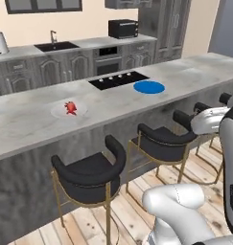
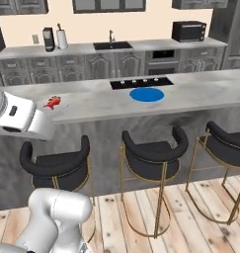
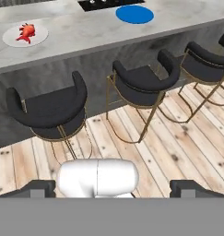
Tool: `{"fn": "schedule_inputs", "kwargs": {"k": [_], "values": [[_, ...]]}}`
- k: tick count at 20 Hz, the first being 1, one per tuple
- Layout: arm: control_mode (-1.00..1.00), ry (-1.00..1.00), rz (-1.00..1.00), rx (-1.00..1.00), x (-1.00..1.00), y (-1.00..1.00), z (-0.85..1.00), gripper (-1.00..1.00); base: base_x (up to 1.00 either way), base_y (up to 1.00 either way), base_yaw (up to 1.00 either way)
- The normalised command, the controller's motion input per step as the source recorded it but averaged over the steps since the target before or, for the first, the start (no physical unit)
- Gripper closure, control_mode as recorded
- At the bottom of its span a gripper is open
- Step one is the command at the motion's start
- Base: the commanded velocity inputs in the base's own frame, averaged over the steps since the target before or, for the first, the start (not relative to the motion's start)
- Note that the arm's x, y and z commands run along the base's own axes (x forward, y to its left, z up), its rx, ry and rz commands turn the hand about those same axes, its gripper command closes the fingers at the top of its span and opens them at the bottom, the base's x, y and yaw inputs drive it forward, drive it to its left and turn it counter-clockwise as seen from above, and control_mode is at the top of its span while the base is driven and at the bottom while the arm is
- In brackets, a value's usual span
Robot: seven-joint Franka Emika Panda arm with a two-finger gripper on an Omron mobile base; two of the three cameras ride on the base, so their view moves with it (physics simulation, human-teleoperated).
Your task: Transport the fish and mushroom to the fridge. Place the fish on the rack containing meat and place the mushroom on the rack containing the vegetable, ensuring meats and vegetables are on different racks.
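The fish (image 1: 70, 107), bright red, lies on a pale round plate (image 1: 58, 113) on the grey marbled island counter (image 1: 22, 124). In the left base view it sits at about ten o'clock from frame centre; in the right base view the fish (image 2: 53, 102) is at about ten o'clock as well, just beyond the white forearm; in the hand view the fish (image 3: 26, 32) lies at about eleven o'clock, on its plate (image 3: 38, 37).

A blue round plate (image 1: 149, 87) rests on the same counter, well apart from the fish, just beside the black cooktop (image 1: 119, 79). Several black stools with gold legs stand along the near face of the island; the nearest stool (image 1: 91, 177) is below the fish plate.

The gripper (image 3: 112, 188) appears at six o'clock in the hand view, its two dark fingertips (image 3: 37, 188) set far apart at the lower edge. The claw stands wide open with nothing between the fingers. It hangs over the plank floor (image 3: 187, 143), well short of the counter.

On the rear wall counter sit a sink (image 1: 56, 46) and a black microwave (image 1: 123, 28).
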Motion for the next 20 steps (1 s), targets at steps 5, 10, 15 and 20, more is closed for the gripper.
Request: {"fn": "schedule_inputs", "kwargs": {"k": [5,10,15,20], "values": [[1.00,0.00,0.00,0.00,0.00,0.00,0.00,-1.00,0.16,1.00,-0.10],[1.00,0.00,0.00,0.00,0.00,0.00,0.00,-1.00,0.08,1.00,-0.03],[1.00,0.00,0.00,0.00,0.00,0.00,0.00,-1.00,0.80,1.00,-0.08],[1.00,0.00,0.00,0.00,0.00,0.00,0.00,-1.00,1.00,0.48,-0.01]]}}
